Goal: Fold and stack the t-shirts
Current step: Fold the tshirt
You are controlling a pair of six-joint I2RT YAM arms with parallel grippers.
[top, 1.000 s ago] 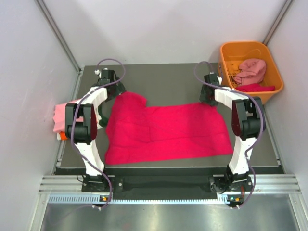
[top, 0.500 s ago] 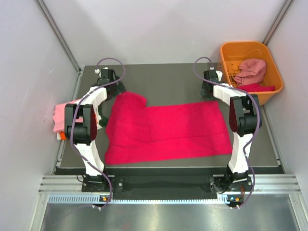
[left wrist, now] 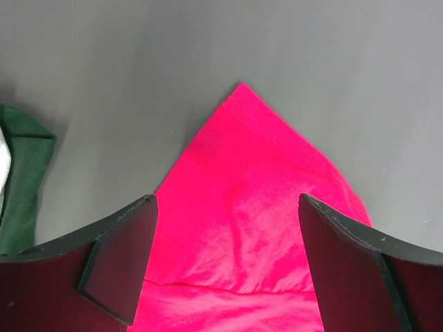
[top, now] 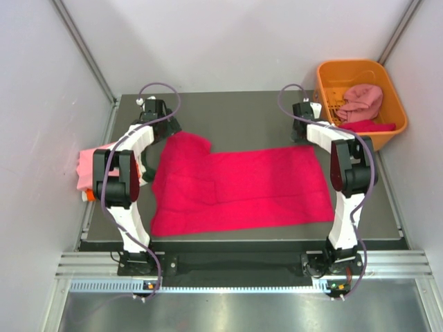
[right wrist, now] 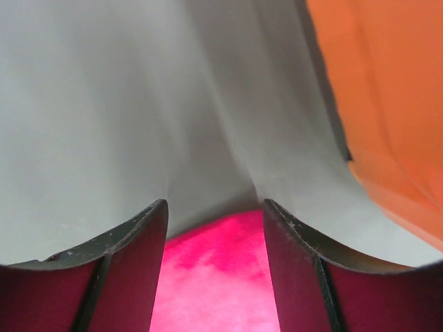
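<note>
The crimson-pink t-shirt (top: 235, 187) lies spread flat across the middle of the bench (top: 228, 111). My left end effector (left wrist: 226, 207) hangs over its 10 o'clock corner, jaws spread wide, gripping nothing. My right end effector (right wrist: 214, 207) sits at the 2 o'clock corner, jaws partly apart, with crimson cloth showing between them but not pinched. A dark green shirt (left wrist: 21, 180) lies at 9 o'clock.

Likely a lab: white-panelled test enclosure (top: 228, 41).
</note>
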